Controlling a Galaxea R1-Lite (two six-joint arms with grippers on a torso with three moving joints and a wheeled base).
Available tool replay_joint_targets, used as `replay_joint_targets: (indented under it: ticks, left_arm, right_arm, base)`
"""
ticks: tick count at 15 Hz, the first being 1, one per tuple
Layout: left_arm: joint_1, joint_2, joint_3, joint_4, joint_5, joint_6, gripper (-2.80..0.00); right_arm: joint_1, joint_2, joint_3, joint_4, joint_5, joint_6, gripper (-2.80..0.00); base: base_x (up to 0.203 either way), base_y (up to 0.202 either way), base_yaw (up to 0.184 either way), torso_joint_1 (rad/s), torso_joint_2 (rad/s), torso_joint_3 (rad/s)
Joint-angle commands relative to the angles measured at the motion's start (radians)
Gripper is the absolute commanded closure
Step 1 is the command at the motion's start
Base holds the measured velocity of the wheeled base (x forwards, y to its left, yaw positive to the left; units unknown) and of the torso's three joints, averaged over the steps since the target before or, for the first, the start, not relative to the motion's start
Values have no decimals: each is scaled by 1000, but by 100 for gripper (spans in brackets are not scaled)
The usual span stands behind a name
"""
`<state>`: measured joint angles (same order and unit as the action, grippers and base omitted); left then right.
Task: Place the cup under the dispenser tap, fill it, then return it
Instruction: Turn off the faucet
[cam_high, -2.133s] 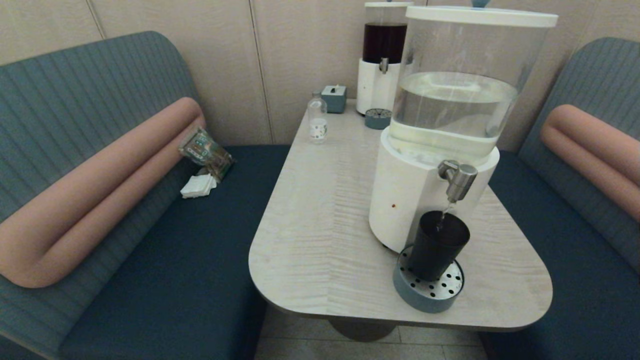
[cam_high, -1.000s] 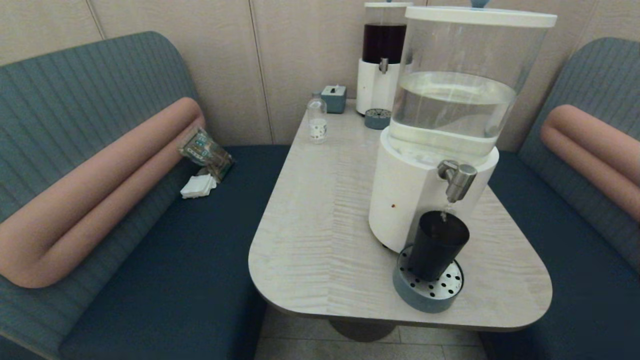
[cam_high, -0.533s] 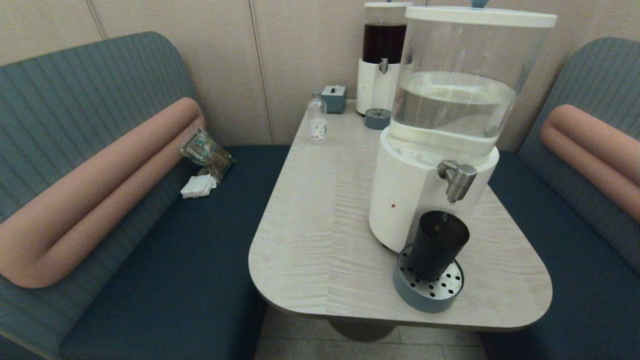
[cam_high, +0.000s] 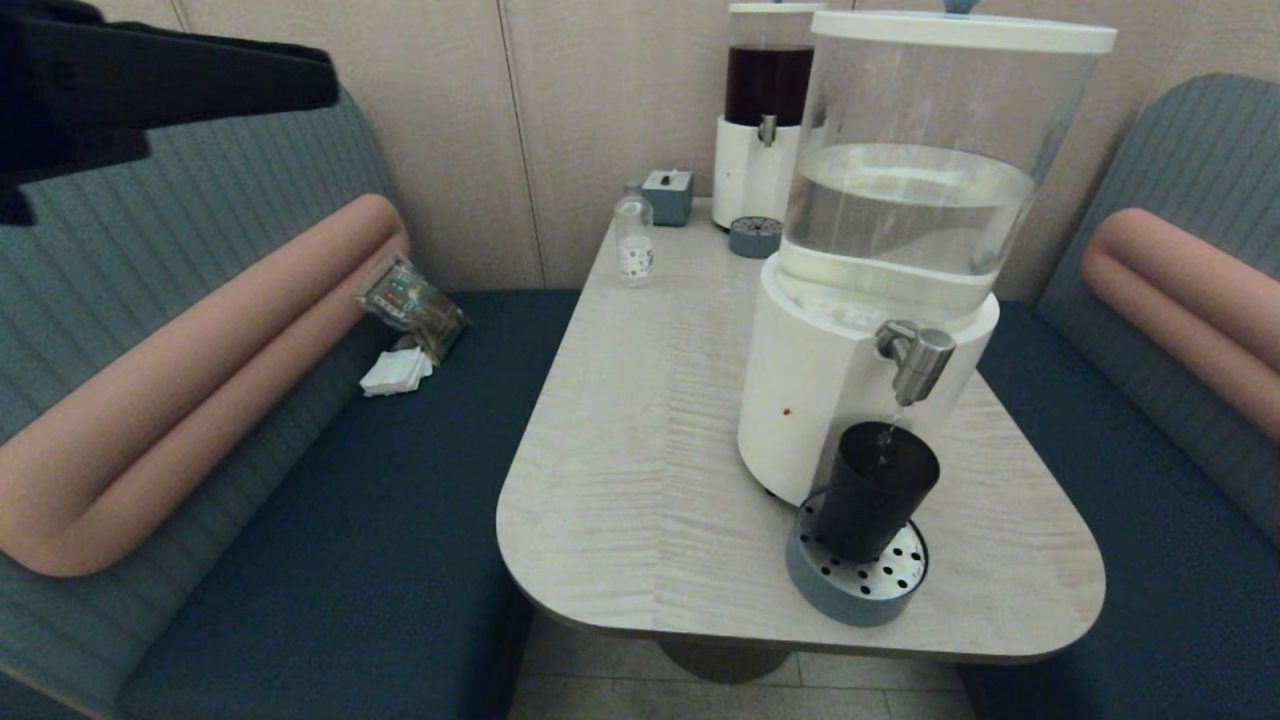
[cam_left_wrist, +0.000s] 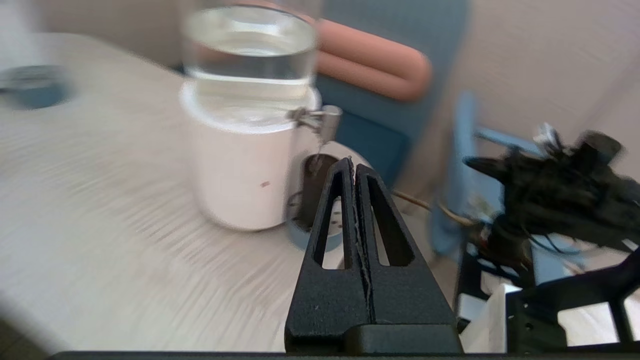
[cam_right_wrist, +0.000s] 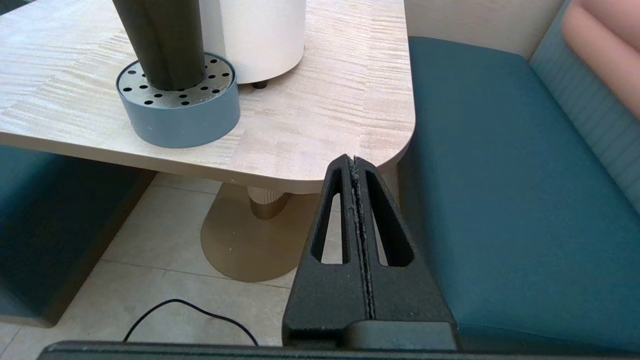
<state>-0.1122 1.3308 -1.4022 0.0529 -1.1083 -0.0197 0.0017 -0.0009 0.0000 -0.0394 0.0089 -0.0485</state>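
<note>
The cup (cam_high: 875, 490) stood upright on the perforated drip tray (cam_high: 856, 580) at the near right of the table (cam_high: 640, 480), directly under the dispenser tap (cam_high: 915, 358), a thin stream falling into it. Your left gripper (cam_left_wrist: 354, 165) was raised high at the far left with fingers pressed together (holding nothing); your right gripper (cam_right_wrist: 353, 162) sat low off the table's near right corner, likewise together. You needed to spread the fingers before closing in on the cup, and lift it level.
</note>
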Motion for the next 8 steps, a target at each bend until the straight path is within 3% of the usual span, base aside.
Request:
replay_joint_targets:
  ticks: [1, 3, 4, 6, 8]
  left_arm:
    - [-63, 164, -84, 17, -4, 29, 0]
    - [-150, 267, -214, 117, 46, 140, 0]
    - [-190, 309, -270, 185, 89, 225, 0]
    - [-225, 387, -394, 318, 190, 423, 0]
    - [-268, 456, -522, 534, 342, 703, 0]
  right_arm:
    - [0, -1, 15, -1, 0, -1, 0]
    - [1, -1, 14, -1, 0, -1, 0]
    - [0, -1, 15, -1, 0, -1, 0]
    - [1, -1, 15, -1, 0, -1, 0]
    - [0, -1, 15, -1, 0, -1, 0]
  base:
    - [0, 0, 0, 0, 0, 0]
    - [0, 0, 0, 0, 0, 0]
    - [0, 0, 0, 0, 0, 0]
    - [0, 0, 0, 0, 0, 0]
    - [0, 0, 0, 0, 0, 0]
